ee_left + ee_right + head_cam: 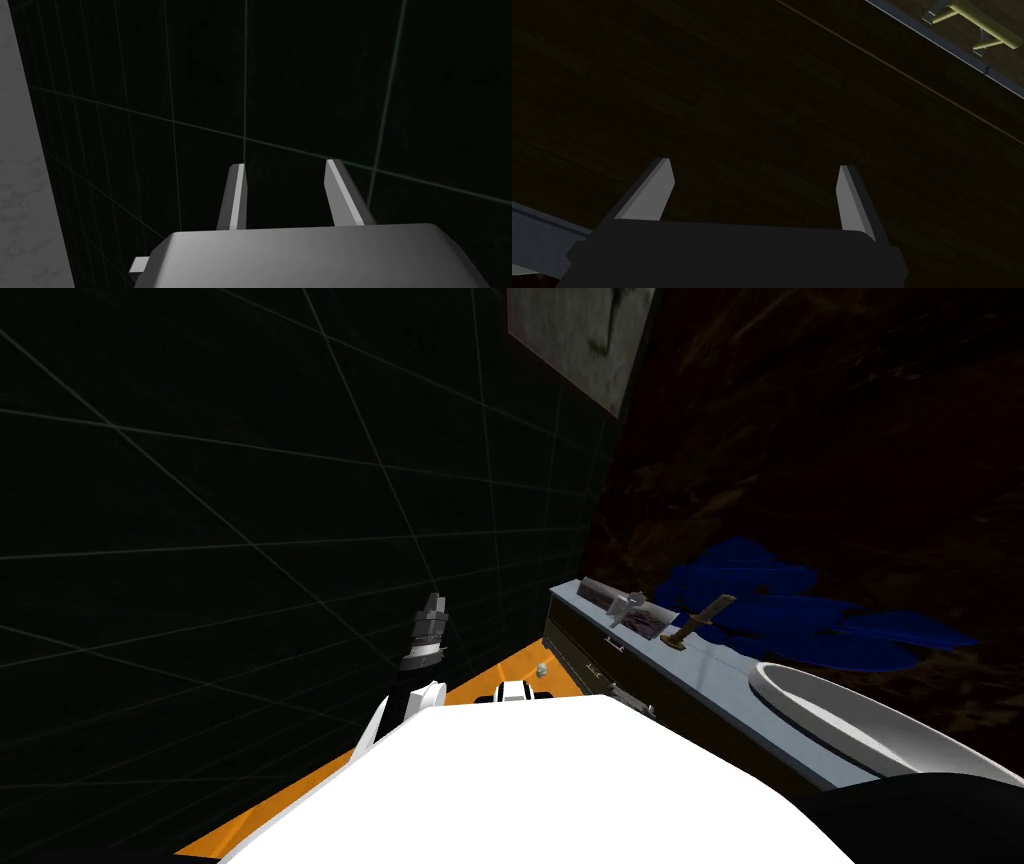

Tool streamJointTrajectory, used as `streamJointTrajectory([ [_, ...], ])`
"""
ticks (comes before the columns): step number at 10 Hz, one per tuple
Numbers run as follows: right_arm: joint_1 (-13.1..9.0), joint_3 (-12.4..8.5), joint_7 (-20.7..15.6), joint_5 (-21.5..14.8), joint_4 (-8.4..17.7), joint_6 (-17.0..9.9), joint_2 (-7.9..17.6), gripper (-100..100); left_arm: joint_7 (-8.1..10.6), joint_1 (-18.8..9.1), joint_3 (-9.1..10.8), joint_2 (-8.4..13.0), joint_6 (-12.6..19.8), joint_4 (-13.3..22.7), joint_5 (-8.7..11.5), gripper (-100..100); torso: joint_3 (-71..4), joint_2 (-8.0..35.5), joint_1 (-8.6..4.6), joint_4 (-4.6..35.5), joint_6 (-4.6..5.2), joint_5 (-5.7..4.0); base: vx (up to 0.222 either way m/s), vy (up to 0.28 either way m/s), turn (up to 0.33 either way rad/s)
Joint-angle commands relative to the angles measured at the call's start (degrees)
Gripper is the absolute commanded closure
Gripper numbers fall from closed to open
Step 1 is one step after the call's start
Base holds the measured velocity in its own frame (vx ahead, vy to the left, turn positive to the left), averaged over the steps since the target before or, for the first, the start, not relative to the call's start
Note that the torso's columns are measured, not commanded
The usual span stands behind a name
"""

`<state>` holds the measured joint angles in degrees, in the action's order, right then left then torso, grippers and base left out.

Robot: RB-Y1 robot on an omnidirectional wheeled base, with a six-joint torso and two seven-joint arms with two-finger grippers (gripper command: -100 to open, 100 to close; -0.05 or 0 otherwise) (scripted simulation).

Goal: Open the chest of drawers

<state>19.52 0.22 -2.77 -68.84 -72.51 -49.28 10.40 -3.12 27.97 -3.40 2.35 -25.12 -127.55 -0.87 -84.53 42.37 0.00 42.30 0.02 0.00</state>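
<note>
The chest of drawers [720,683] stood on my right, its drawers seemingly shut. The right gripper [754,185] was wide open and empty, facing a dark planked surface, perhaps the chest's front. The left gripper [285,190], raised near the tiled wall [200,538], was partly open and held nothing.

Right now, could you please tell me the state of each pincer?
Light grey left pincer: open, holding nothing.
Light grey right pincer: open, holding nothing.

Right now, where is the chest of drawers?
In the head view the chest of drawers stands ahead on my right against the dark wall, a white basin on its grey top; the left gripper hangs well left of it.
</note>
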Motion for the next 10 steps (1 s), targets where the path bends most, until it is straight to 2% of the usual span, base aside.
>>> streamJointTrajectory([
  [1, -0.92, -0.10, -0.17, -4.38, 3.56, -4.15, -0.01, -100, 0.00, -0.01, 0.00, 0.00, 0.00, 0.00, 0.00, 0, -0.02, -0.07, -0.02, 0.00, -0.05, -0.01, 0.047, -0.026, 0.101],
  [2, -1.48, -0.16, -0.67, -6.32, 6.01, -5.83, -0.14, -100, 0.00, 0.00, 0.00, 0.00, 0.00, 0.00, 0.00, 0, -0.03, -0.06, -0.01, -0.02, -0.01, -0.01, 0.060, -0.023, 0.151],
  [3, -1.48, -0.16, -0.67, -8.00, 6.24, -7.46, -0.14, -100, 0.00, 0.00, 0.00, 0.00, 0.00, 0.00, 0.00, 0, -0.06, -0.12, 0.01, -0.02, -0.03, 0.00, 0.059, -0.018, 0.072],
  [4, -2.04, -0.23, -1.18, -9.75, 8.52, -9.14, -0.33, -100, 0.00, 0.00, 0.00, 0.00, 0.00, 0.00, 0.00, 0, -0.07, -0.11, 0.03, -0.03, 0.00, 0.01, 0.064, -0.023, 0.099],
  [5, -2.04, -0.23, -1.18, -11.37, 8.81, -10.84, -0.33, -100, 0.00, 0.00, 0.00, 0.00, 0.00, 0.00, 0.00, 0, -0.06, -0.12, 0.00, -0.02, -0.03, 0.00, 0.052, -0.025, 0.065],
  [6, -2.04, -0.23, -1.18, -11.92, 8.81, -10.88, -0.33, -100, 0.00, 0.00, 0.00, 0.00, 0.00, 0.00, 0.00, 0, -0.03, -0.06, 0.00, -0.01, -0.01, 0.00, 0.019, -0.013, 0.005],
  [7, -2.60, -0.32, -1.68, -14.13, 10.98, -13.52, -0.56, -100, 0.00, 0.00, 0.00, 0.00, 0.00, 0.00, 0.00, 0, 0.03, 0.04, 0.03, 0.01, 0.00, 0.01, 0.027, -0.019, 0.121],
  [8, -2.60, -0.32, -1.68, -15.33, 11.28, -14.04, -0.56, -100, 0.00, -0.01, 0.00, 0.00, 0.00, 0.00, 0.00, 0, 0.00, -0.02, 0.01, 0.01, -0.04, 0.00, 0.039, -0.022, 0.064],
  [9, -3.16, -0.43, -2.18, -17.32, 13.64, -16.19, -0.84, -100, 0.00, 0.00, 0.00, 0.00, 0.00, 0.00, 0.00, 0, -0.05, -0.09, -0.01, -0.02, -0.01, 0.00, 0.061, -0.028, 0.091],
  [10, -3.16, -0.43, -2.18, -18.58, 13.64, -17.06, -0.84, -100, 0.00, 0.00, 0.00, 0.00, 0.00, 0.00, 0.00, 0, -0.10, -0.18, -0.03, -0.04, -0.03, -0.01, 0.051, -0.028, 0.061],
])
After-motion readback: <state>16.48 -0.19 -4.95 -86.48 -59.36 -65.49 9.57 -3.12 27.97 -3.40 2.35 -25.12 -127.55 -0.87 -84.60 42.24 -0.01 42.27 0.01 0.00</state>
